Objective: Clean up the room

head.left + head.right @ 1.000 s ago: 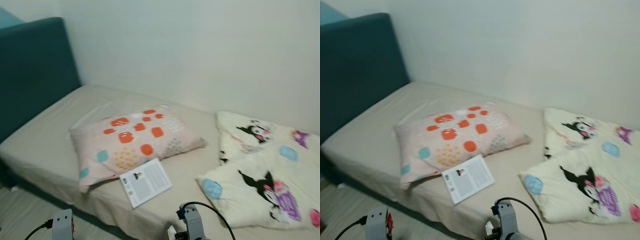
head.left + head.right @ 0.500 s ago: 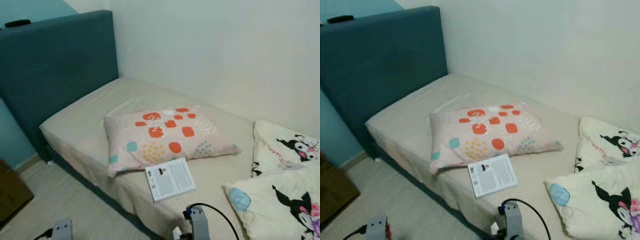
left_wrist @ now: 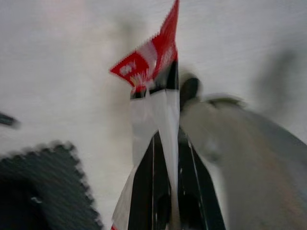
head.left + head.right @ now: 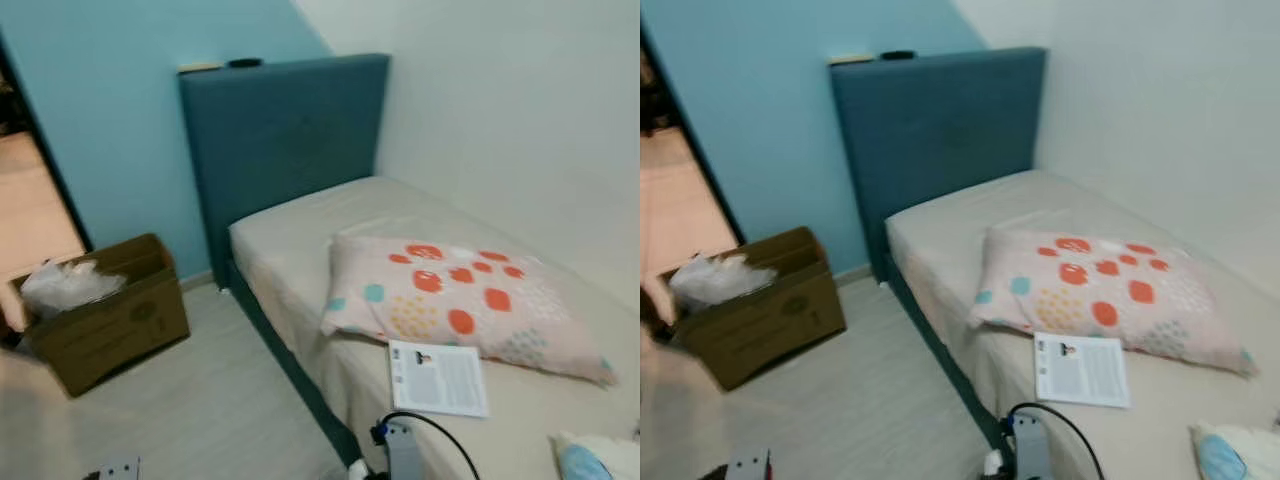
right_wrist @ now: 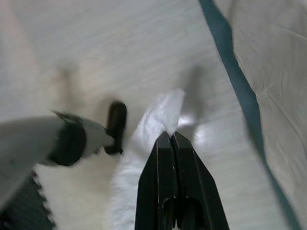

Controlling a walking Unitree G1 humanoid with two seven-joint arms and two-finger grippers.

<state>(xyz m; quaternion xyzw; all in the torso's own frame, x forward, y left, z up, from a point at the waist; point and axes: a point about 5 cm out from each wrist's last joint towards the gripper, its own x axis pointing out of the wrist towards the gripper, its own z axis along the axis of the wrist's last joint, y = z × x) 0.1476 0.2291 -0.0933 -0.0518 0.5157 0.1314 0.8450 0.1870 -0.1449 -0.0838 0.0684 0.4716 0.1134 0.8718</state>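
Here the left gripper [image 3: 165, 139] hangs low over the pale floor [image 3: 62, 72], its fingers [image 3: 144, 191] pressed together on a red and white wrapper [image 3: 153, 62] that sticks out past the tips, with a dark mat [image 3: 43, 191] on the floor close by. The right gripper [image 5: 169, 136] also hangs near the floor, fingers [image 5: 153, 187] closed tight on a crumpled white tissue [image 5: 158, 115], beside the teal edge of the bed [image 5: 230, 52]. Seen from the head, the bed [image 4: 290, 230] with its beige sheet runs along the white wall, and a teal headboard [image 4: 280, 130] stands against the blue wall. A pillow [image 4: 460, 300] with orange and blue spots lies on the mattress, and a white leaflet [image 4: 437, 378] rests flat on the sheet just in front of it, touching the pillow's near edge. A corner of another patterned pillow [image 4: 595, 460] shows at the near right. On the wooden floor to the left of the bed sits an open cardboard box [image 4: 115, 320], well apart from the mattress, with a white plastic bag [image 4: 65, 283] bunched inside it.
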